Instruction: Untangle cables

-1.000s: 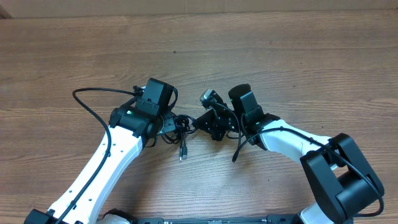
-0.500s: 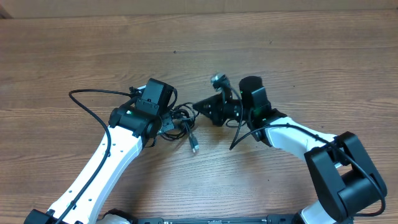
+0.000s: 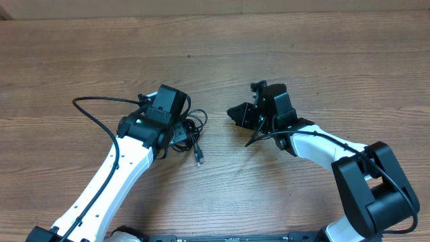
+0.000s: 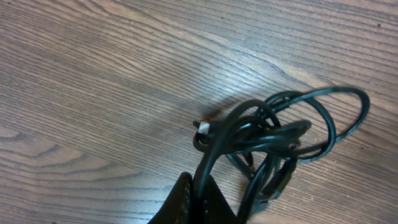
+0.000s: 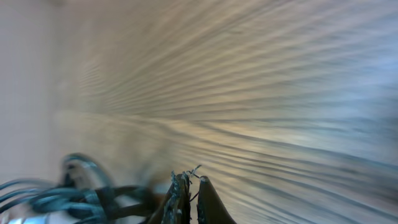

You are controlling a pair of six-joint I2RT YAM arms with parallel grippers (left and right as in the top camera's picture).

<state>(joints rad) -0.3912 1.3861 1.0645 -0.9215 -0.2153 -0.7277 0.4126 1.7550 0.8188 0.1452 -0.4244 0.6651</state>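
left gripper (image 4: 198, 194): closed, pinching one strand of the cables (image 3: 193, 128) right at its tip.
cables: a small tangle of thin black loops hanging above the wooden table (image 3: 302, 54), bunched against the left fingers.
plug end (image 3: 199, 162): trails out of the tangle toward the near edge, dangling above the wood.
right gripper (image 3: 234, 113): fingers pressed together, nothing between them, apart from the tangle with bare wood between.
right wrist view: badly blurred; the bundle is only a dark smear at the lower left.
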